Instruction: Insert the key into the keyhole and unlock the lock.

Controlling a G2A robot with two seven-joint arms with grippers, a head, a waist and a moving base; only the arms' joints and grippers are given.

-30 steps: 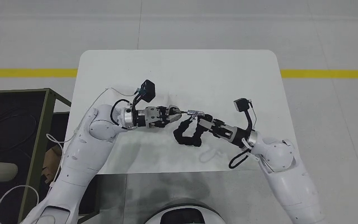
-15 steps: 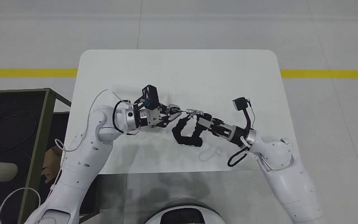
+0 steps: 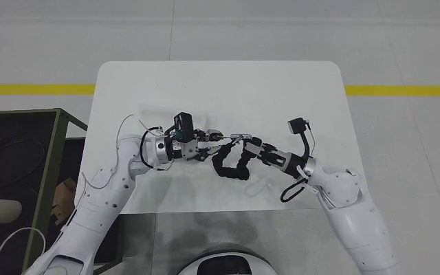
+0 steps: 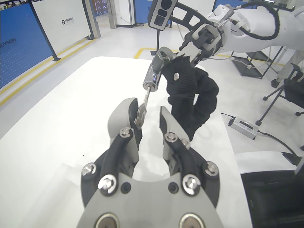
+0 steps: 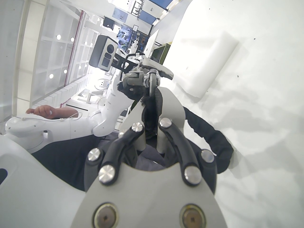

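The lock is a silver cylinder (image 4: 152,75) on a black fabric-covered cable (image 4: 190,96), held above the white table (image 3: 275,89). My right gripper (image 5: 152,96) is shut on the cable just behind the cylinder. The key (image 4: 140,117) sticks out of the keyhole with its blade inside. My left gripper (image 4: 147,105) is open around the key's head, which lies against one pad and is clear of the other. From above, the left gripper (image 3: 210,137), key (image 3: 223,139), cylinder (image 3: 238,138) and right gripper (image 3: 251,146) form a line at mid-table. The cable loop (image 3: 230,168) hangs below.
A dark cart (image 3: 27,158) stands off the table's left side. The far half of the table is bare white surface. A grey power adapter (image 4: 242,124) with its cord lies on the floor beyond the table's edge.
The left wrist has rolled, swinging its camera toward the table's near side, and its forearm has shifted slightly. The right arm and lock have stayed almost still.
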